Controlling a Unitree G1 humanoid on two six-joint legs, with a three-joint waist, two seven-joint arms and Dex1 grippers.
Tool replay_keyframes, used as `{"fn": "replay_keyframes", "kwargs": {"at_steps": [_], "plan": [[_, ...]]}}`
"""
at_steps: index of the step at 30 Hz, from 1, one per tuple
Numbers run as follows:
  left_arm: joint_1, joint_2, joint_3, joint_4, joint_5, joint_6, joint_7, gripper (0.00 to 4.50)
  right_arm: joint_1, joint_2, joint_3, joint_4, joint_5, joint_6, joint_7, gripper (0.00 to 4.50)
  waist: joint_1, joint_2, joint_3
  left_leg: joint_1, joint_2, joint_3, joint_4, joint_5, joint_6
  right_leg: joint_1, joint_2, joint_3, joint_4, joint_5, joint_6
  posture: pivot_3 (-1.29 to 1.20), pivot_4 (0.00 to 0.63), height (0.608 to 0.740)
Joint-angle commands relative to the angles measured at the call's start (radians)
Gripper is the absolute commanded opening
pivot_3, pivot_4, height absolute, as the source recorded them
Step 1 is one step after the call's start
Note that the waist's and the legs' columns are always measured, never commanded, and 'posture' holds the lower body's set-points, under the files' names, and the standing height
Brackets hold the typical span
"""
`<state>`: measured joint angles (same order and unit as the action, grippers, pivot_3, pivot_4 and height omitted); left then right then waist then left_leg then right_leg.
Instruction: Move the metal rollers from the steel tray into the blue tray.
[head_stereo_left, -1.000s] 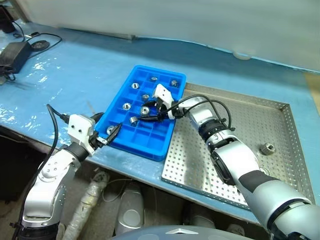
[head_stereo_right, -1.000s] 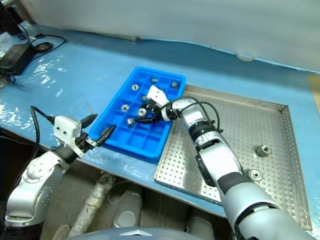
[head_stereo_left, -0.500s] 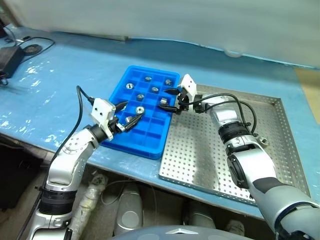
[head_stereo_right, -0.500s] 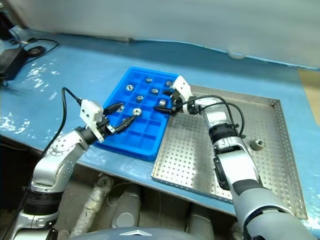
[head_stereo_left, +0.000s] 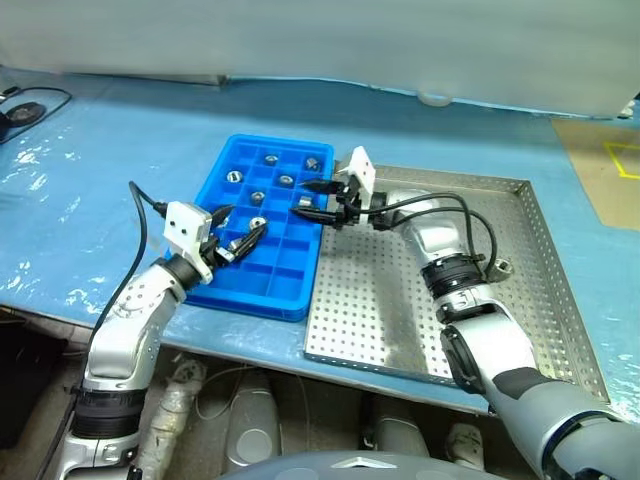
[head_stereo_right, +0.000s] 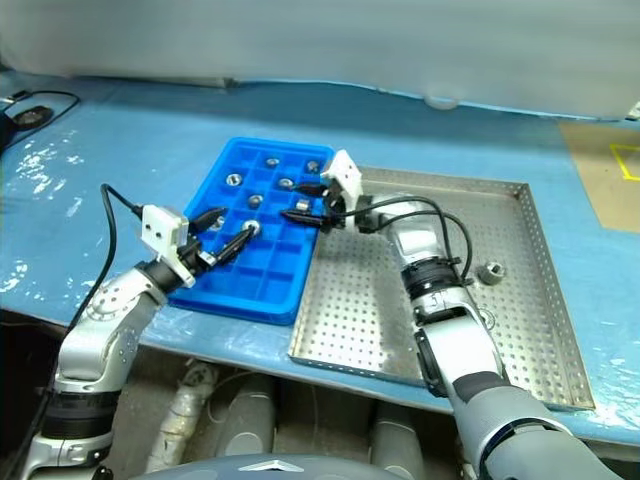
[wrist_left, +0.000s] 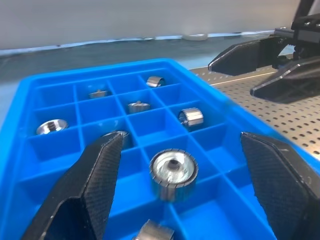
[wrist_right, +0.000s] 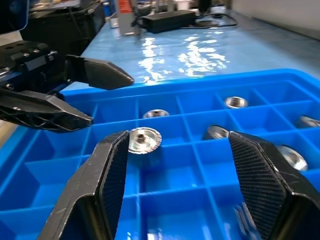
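A roller (wrist_left: 156, 232) in the blue tray (wrist_left: 30, 150) is cut off.

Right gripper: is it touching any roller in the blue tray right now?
Apart. In the right wrist view the right gripper is open and empty above the blue tray; the nearest roller sits in its compartment beyond the finger.

No text, label, brand, number or sign can be read anywhere in these views.
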<state>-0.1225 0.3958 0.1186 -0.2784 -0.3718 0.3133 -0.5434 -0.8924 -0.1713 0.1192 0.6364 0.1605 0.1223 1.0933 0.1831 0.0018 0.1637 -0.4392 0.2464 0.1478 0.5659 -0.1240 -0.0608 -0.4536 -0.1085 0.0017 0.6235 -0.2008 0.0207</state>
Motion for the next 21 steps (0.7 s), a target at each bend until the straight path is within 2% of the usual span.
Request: {"fn": "replay_keyframes", "kwargs": {"at_steps": [1, 10, 14, 17, 21], "plan": [[0.019, 0.024, 0.009, -0.045, 0.029, 0.002, 0.026, 3.99, -0.042, 0.007, 0.0, 0.007, 0.001, -0.039, -0.001, 3.5, 0.008, 0.0, 0.0, 0.0, 0.0, 0.0, 0.0, 0.0, 0.0, 0.0, 0.0, 0.0, 0.0, 0.0, 0.0, 0.4, 0.15, 0.74], [-0.026, -0.004, -0.005, 0.031, 0.112, 0.013, 0.129, 3.99, -0.015, -0.004, 0.001, -0.016, 0.017, -0.034, 0.0, 3.5, 0.022, 0.0, 0.0, 0.0, 0.0, 0.0, 0.001, 0.0, 0.0, 0.0, 0.0, 0.0, 0.001, 0.0, 0.0, 0.37, 0.15, 0.74], [-0.016, -0.006, 0.045, 0.041, 0.122, 0.013, 0.176, 3.99, -0.036, 0.058, 0.01, -0.06, 0.044, 0.016, -0.022, 3.5, 0.013, 0.0, 0.0, 0.001, 0.0, 0.0, 0.0, 0.0, 0.0, 0.0, 0.001, 0.0, 0.001, 0.0, 0.0, 0.39, 0.15, 0.74], [0.001, -0.001, 0.077, 0.03, 0.119, 0.015, 0.198, 3.99, -0.055, 0.087, 0.057, -0.013, -0.02, -0.039, -0.045, 3.5, 0.004, 0.0, 0.0, 0.0, 0.002, 0.0, 0.0, 0.001, -0.001, -0.001, 0.001, 0.0, 0.001, 0.0, 0.0, 0.42, 0.15, 0.74], [0.044, -0.002, 0.102, -0.022, 0.113, 0.024, 0.215, 3.99, -0.08, 0.134, 0.075, 0.044, -0.026, -0.061, -0.033, 3.5, 0.014, 0.0, 0.0, 0.0, 0.002, 0.0, -0.001, 0.0, 0.0, -0.001, 0.001, -0.001, 0.0, 0.0, -0.001, 0.47, 0.15, 0.74]]}}
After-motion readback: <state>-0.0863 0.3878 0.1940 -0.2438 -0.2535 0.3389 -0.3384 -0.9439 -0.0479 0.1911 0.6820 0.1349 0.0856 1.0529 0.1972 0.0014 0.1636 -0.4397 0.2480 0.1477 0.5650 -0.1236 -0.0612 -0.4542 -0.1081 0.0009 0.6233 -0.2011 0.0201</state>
